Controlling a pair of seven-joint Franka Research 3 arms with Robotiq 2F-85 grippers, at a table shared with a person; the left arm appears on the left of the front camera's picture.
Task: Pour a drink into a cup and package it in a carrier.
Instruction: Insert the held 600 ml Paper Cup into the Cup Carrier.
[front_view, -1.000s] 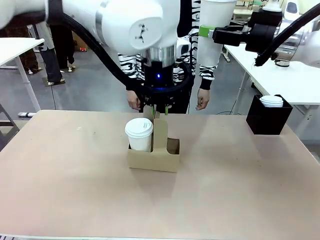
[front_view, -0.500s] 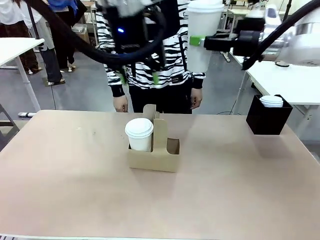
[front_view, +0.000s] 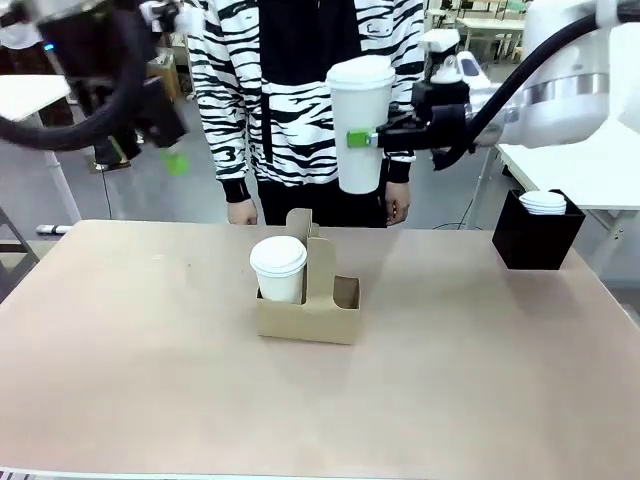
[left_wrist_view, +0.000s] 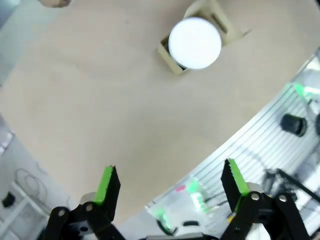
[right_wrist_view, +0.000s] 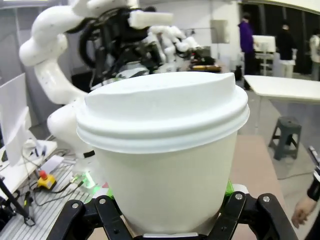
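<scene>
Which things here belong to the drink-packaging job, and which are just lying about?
Job: lidded white cup held by right gripper; cardboard carrier; second lidded cup seated in it; black box with a white stack of lids.
Lying about: nothing on the work table.

Left jaws blurred in front view; held cup (right_wrist_view: 165, 150) cut off at base (right wrist view).

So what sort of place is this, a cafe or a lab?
Probably a robotics lab, not a cafe: a plain work table carries a cardboard carrier with a lidded cup, more white tables stand behind, and a red-buttoned yellow stop box lies nearby.
</scene>
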